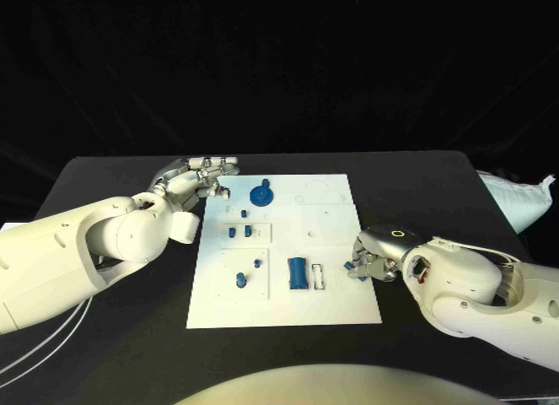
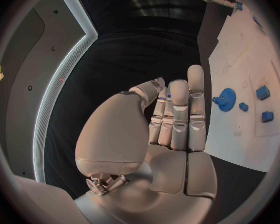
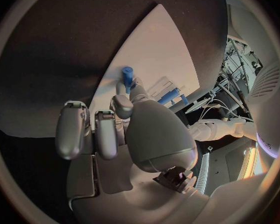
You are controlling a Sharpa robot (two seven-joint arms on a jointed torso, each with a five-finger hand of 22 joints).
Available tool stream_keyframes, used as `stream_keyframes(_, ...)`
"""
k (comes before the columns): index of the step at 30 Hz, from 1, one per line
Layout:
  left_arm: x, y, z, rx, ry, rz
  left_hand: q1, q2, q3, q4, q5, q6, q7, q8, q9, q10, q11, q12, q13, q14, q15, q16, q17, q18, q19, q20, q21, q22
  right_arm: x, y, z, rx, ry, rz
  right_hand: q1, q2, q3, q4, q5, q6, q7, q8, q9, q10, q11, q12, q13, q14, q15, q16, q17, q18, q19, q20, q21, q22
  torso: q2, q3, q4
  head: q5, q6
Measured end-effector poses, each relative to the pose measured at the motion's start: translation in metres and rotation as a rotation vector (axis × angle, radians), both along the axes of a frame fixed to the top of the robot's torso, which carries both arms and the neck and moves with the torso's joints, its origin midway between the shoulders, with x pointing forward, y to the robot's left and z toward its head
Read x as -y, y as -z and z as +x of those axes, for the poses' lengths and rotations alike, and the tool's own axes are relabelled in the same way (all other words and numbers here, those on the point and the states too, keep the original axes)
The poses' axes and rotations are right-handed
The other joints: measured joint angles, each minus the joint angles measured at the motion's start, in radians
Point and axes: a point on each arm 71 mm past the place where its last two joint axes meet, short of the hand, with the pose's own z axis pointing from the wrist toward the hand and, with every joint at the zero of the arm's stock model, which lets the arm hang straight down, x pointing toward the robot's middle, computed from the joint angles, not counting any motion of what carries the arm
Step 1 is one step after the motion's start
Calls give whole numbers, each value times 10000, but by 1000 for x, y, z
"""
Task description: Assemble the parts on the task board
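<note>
Task board (image 1: 334, 308): flat white rectangular plate, matte, lying in the middle of the black table (image 1: 121, 354) with its long axis running away from the robot; faint outlined panels and recesses mark its surface.
Blue gear (image 1: 262, 196): round toothed disc with a short hub, on the far part of the board, just beside the left hand's fingertips; the left wrist view shows its teeth clearly (image 2: 226, 99).
Small blue blocks (image 1: 238, 231): squat, blocky pieces in an outlined panel at the board's left side, nearer than the gear.
Blue peg pieces (image 1: 242, 279): small, rounded, in the panel at the near left of the board.
Blue rectangular part (image 1: 298, 272): elongated block near the board's middle, long axis parallel to the board's long side; a thin pale outlined slot lies just beside it.
Small blue cylindrical part (image 3: 127, 77): smooth, short, pinched at the right hand's fingertips over the board's right edge; it points out away from the palm.
Left hand (image 1: 196, 179): white, fingers straight and close together, holding nothing, at the board's far left corner.
Right hand (image 1: 374, 257): silver, fingers curled in on the small blue part.
White bag (image 1: 520, 196): crumpled, soft, at the table's far right edge.
</note>
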Motion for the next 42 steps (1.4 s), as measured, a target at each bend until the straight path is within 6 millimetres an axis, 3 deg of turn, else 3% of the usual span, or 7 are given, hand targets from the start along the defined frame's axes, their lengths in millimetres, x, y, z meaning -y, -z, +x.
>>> stream_keyframes(5, 0, 0, 0, 0, 8, -4, 0, 0, 0, 0, 0, 0, 0, 0, 0, 0, 0, 0, -1, 0, 0, 0, 0, 0, 0, 0, 0, 0, -8, 0, 0, 291, -431, -410, 395, -52, 412, -347, -42, -17, 17, -140, -52, -42, -1, -155, -105, -11, 21, 0, -1, 0, 0, 0, 0, 18, -1, -1, 0, 14, -6)
stream_keyframes(10, 0, 0, 0, 0, 7, -3, 0, 0, 0, 0, 0, 0, 0, 0, 0, 0, 0, 0, -1, 1, 0, 0, 1, -1, 0, 0, 0, 0, -10, 0, -1, 489, -610, -616, 474, -81, 678, -264, 83, -31, 31, -171, -86, -61, 12, -196, -96, -2, -11, 0, -1, 0, 0, 0, 0, 21, -1, -1, 12, 20, -7)
stream_keyframes(18, 0, 0, 0, 1, 5, -3, 0, 0, 0, 0, 0, 0, 0, 0, 0, 0, 0, 0, -2, 1, 1, 0, 1, -1, 0, 0, 0, 1, -10, 1, -2, 566, -413, -225, 451, -105, 1521, 306, 2152, -46, 113, -446, -144, -80, 30, 29, -8, -2, -10, 0, -2, 0, 0, 0, 0, 70, -6, 0, 4, 61, 3)
stream_keyframes(19, 0, 0, 0, 1, 5, -3, 0, 0, 0, 0, 0, 0, 0, 0, 0, 0, 0, 0, -2, 1, 1, 0, 1, -1, 0, 0, 0, 1, -9, 1, -2, 532, -294, -48, 273, -283, 1754, 539, 2337, -46, 112, -472, -144, -79, 30, 39, -13, -2, -10, 0, -2, 0, 0, 0, 0, 86, -6, 0, 4, 62, 4)
stream_keyframes(23, 0, 0, 0, 2, 7, -4, 0, 0, 0, 0, 0, 0, 0, 0, 0, 0, 0, 0, -2, 1, 1, 0, 2, 0, 0, 0, 0, 1, -8, 2, -3, 374, 47, 443, -275, -820, 2947, 537, 2431, -46, 110, -478, -133, -45, 17, 149, 7, 0, -12, 0, -2, 1, 0, 0, 0, 119, -6, 0, 5, 63, 5)
stream_keyframes(28, 0, 0, 0, 2, 7, -4, 0, 0, 0, 0, 0, 0, 0, 0, 0, 0, 0, 0, -3, 2, 1, 0, 2, 0, 0, 0, 0, 1, -8, 3, -6, 58, 467, 1183, -1073, -1165, 4588, -83, 2241, -38, 96, -470, -133, 60, 15, 275, 349, 34, -46, 0, -3, 0, 0, 0, 0, 164, 0, 1, 6, 82, 5)
stream_keyframes(42, 1, 0, 0, 2, 22, -11, 0, 0, 1, 1, 0, 0, 0, 0, 0, 0, -1, 0, -4, -25, -25, 0, -6, 0, 0, 0, 0, 2, -17, -4, -9, -794, 1396, 2971, -1697, -1423, 5241, 0, 2309, -25, 52, -472, -132, 130, 16, 275, 400, 34, -46, 0, -4, 0, 39, -39, 0, 201, 5, 1, 3, 105, -25)
